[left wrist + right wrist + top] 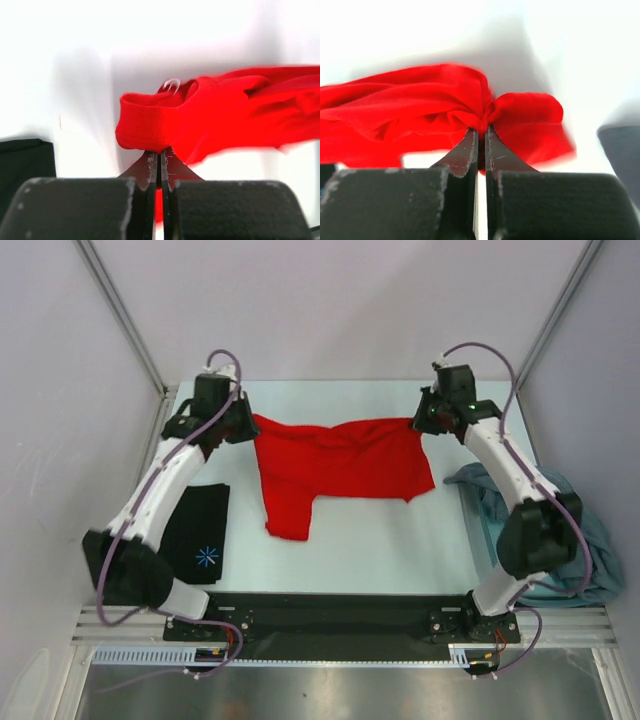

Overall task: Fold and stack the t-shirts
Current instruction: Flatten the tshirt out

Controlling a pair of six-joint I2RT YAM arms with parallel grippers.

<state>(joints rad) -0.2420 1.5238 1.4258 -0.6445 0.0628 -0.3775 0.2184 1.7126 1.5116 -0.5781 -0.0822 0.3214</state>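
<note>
Bright red cloth t-shirt (340,465) is held up rumpled over the far middle of the pale desk (380,550), with one part reaching toward the near edge on its left side. Both of its far corners are gripped. The left fingers (247,423) are clamped on the far left corner, and the right fingers (420,422) are clamped on the far right corner.

In the left wrist view, the left fingers (152,161) meet almost tip to tip, with a hemmed fold of the red t-shirt (210,120) pinched between them. The rest of the cloth trails off to the right. In the right wrist view, the right fingers (471,145) are pressed together on a bunched gather of the red t-shirt (420,110), which puffs out on either side of the tips.

A folded black cloth t-shirt (200,530) lies flat on the near left of the desk beside the left arm, apart from the red one. Its small blue-white starburst print (207,557) faces up at its near end. A loose heap of dull teal-grey cloth t-shirts (600,560) sits at the right edge of the desk, partly hidden by the right arm.
</note>
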